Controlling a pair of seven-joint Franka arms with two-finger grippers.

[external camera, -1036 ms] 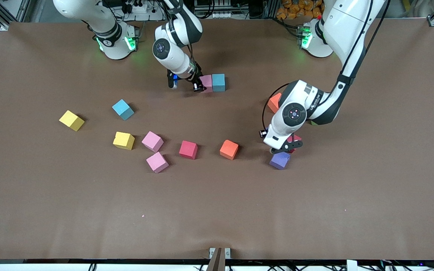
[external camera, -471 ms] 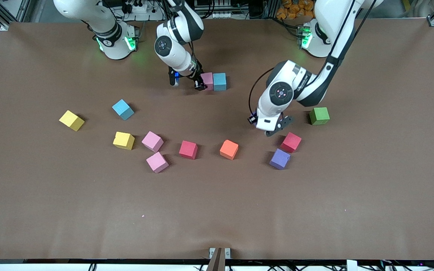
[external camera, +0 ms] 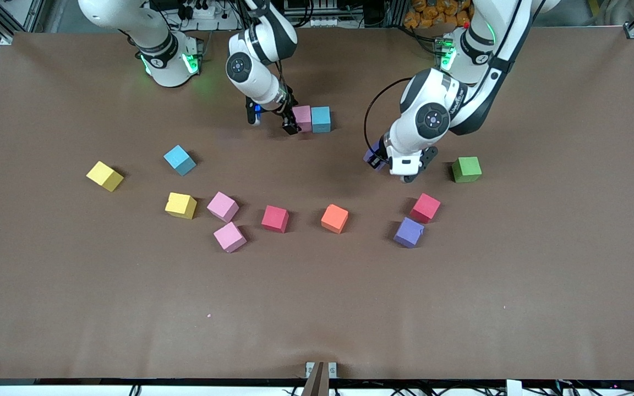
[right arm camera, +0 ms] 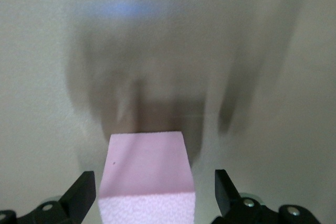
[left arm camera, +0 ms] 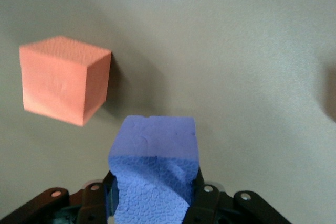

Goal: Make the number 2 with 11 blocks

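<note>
My right gripper (external camera: 294, 124) (right arm camera: 153, 182) stands open around a pink block (external camera: 301, 118) (right arm camera: 147, 174) on the table, with a gap at each finger. That pink block touches a blue block (external camera: 320, 119) on the side toward the left arm's end. My left gripper (external camera: 413, 171) (left arm camera: 153, 195) is shut on a purple block (left arm camera: 153, 171) and hangs over the table beside an orange block (left arm camera: 63, 80), which the arm hides in the front view.
Loose blocks lie nearer the front camera: blue (external camera: 179, 159), yellow (external camera: 104, 176), yellow (external camera: 180, 205), pink (external camera: 222, 207), pink (external camera: 229, 236), red (external camera: 275, 218), orange (external camera: 334, 218), red (external camera: 425, 207), purple (external camera: 408, 232). A green cube (external camera: 466, 169) sits beside the left gripper.
The right gripper has opened and let go of the pink block beside the blue one. The left arm has swung from over the red and purple blocks toward its base, still shut.
</note>
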